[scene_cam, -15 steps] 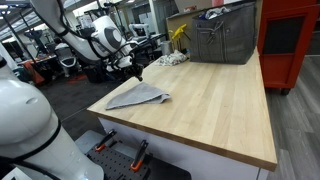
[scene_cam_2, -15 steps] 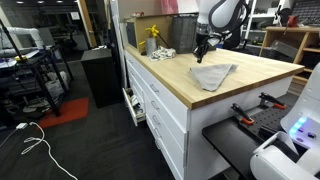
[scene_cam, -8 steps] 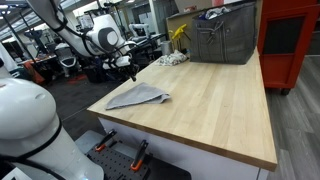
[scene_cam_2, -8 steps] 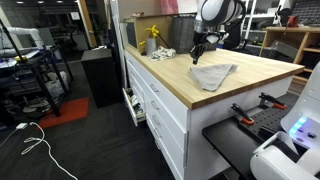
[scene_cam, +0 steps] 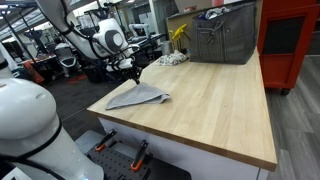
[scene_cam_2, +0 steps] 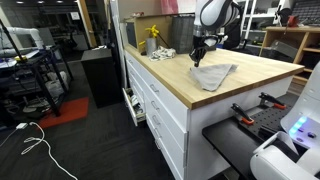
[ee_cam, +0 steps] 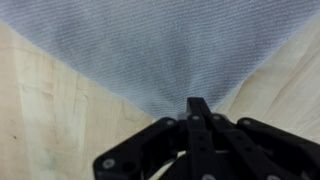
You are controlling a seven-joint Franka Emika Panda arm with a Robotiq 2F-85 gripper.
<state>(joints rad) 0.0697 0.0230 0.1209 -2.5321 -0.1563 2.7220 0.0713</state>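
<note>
A grey mesh cloth [scene_cam: 138,97] [scene_cam_2: 213,75] lies crumpled flat near one end of the wooden worktop [scene_cam: 215,105] [scene_cam_2: 178,88]. My gripper [scene_cam: 135,76] [scene_cam_2: 197,60] hangs just over the cloth's edge, its black fingers pressed together. In the wrist view the cloth [ee_cam: 150,50] fills the top and narrows to a corner right at the shut gripper [ee_cam: 198,103], with bare wood [ee_cam: 40,125] on both sides. The fingertips hide whether any fabric is pinched between them.
A metal bin [scene_cam: 225,38] and a red cabinet [scene_cam: 290,40] stand at the far end. A yellow object [scene_cam: 179,33] and a pale bundle [scene_cam: 172,59] sit near them. Drawers [scene_cam_2: 150,100] line the bench side. The table edge is close behind the cloth.
The gripper has come down and slightly sideways to the cloth's edge, staying shut. The cloth's outline looks unchanged.
</note>
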